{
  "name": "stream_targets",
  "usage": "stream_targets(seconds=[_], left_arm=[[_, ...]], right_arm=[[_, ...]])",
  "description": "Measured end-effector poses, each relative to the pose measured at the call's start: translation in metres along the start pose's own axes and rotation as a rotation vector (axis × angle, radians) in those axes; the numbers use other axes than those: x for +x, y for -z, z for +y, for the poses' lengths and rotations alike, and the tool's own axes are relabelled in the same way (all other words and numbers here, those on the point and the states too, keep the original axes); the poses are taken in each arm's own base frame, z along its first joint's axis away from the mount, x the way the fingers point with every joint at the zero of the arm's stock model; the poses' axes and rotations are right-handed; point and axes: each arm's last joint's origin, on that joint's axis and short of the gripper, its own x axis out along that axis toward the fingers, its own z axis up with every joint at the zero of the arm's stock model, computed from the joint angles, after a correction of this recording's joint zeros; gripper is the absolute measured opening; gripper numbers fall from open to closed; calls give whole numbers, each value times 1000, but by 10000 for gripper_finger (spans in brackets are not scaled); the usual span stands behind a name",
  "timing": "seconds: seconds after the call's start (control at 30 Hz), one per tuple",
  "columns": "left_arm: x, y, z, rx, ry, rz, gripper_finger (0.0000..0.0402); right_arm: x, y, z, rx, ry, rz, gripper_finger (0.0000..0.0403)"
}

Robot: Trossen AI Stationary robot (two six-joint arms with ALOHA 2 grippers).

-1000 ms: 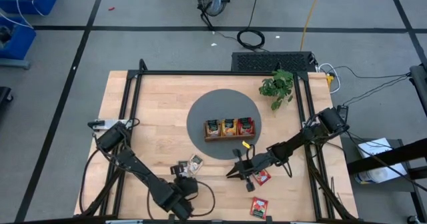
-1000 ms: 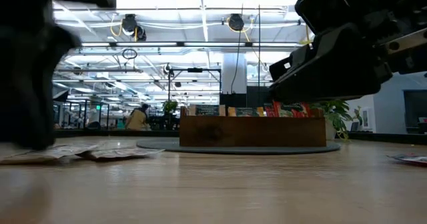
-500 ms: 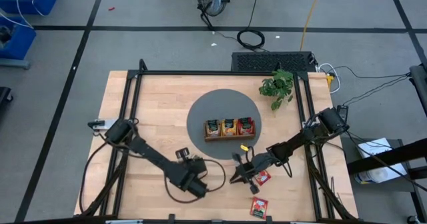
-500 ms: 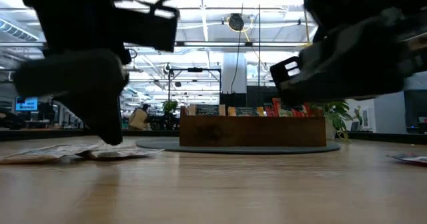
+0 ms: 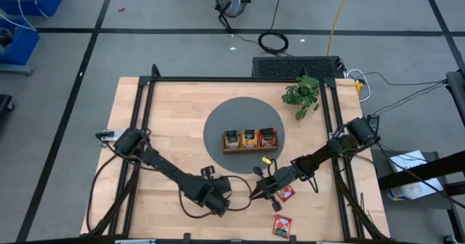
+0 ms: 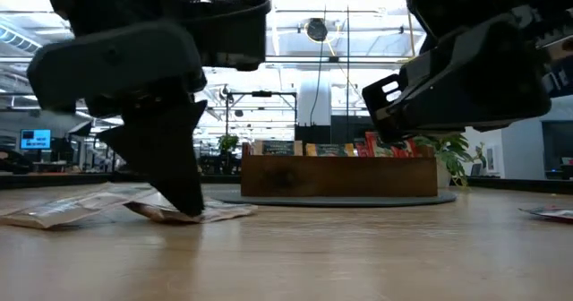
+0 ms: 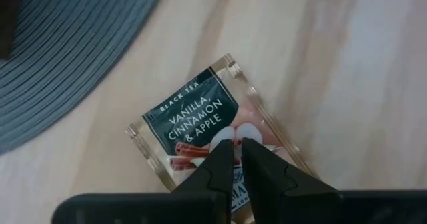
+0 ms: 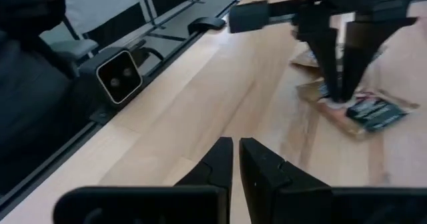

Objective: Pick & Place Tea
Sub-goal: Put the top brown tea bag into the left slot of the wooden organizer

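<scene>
The left gripper point(image 7: 237, 144) is pressed tip-down on a pale tan tea sachet point(image 7: 200, 127) that lies flat on the wooden table point(image 5: 167, 113), just beside the round grey mat point(image 7: 60, 44). Its fingers point(image 7: 217, 164) are closed, with almost no gap; the sachet is touched, not lifted. The right gripper point(image 8: 235, 147) is held just above the table, close to the left one, clenched on nothing. Two red sachets point(image 5: 285, 193) are seen just beside it. More tea is stood in the wooden tray point(image 5: 250, 139) on the mat.

Pale tan sachet point(image 7: 213, 134) with dark green label, ribbed grey mat point(image 7: 60, 44), light wood table point(image 7: 347, 71)
</scene>
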Motion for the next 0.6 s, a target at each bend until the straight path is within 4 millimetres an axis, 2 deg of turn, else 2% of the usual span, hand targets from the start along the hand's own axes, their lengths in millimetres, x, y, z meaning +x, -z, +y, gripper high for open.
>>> stream_targets(seconds=[0.3,0.43,0.6], left_arm=[[12,-23,-7,68,146,-147,42],[15,-32,-5,107,137,-212,42],[-5,-37,-12,166,153,-302,42]], right_arm=[[-1,9,-8,95,125,82,20],[-2,12,-11,156,140,112,20],[-2,13,-12,178,148,125,20]])
